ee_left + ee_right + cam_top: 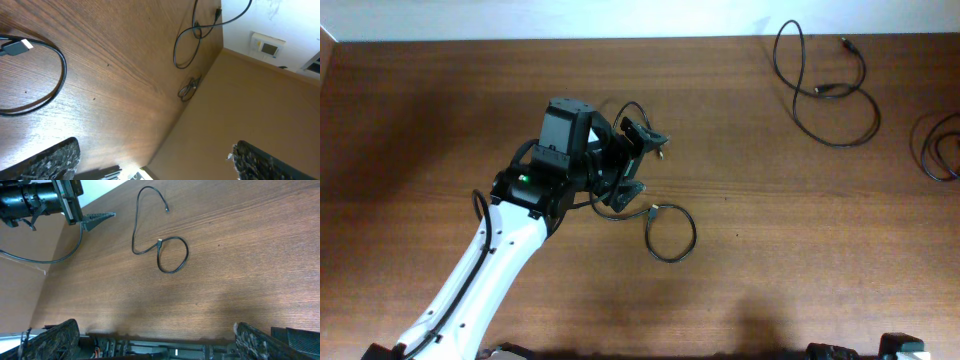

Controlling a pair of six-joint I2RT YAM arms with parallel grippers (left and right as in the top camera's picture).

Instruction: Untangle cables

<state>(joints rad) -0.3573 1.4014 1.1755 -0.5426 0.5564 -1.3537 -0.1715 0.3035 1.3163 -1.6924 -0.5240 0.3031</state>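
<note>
Cables (693, 232) lie in three separate places on the wooden table (420, 120), none touching another. The nearest cable (134, 240) lies directly below the left gripper (642, 162). One stretch curves out from under the fingers on the far side and ends in a small plug. The other stretch runs out on the near side and closes into a round loop (65, 70) just beside the gripper, with its plug (15, 47) resting at the loop's edge. A second cable (820, 91) lies well apart from the left gripper, toward the far right corner, in a loose figure with two crossings and both ends free. A third cable (918, 150) is farther still from the left gripper, bunched at the right edge and partly cut off in the overhead view. The left gripper hangs above the table with its fingers (55, 160) spread wide and nothing between them. Its white left arm (490, 270) reaches in from the near left. The right gripper (156, 327) is well apart from the left gripper, with its fingers (260, 342) also spread wide and holding nothing. Its camera looks across bare wood toward the nearest cable.
</note>
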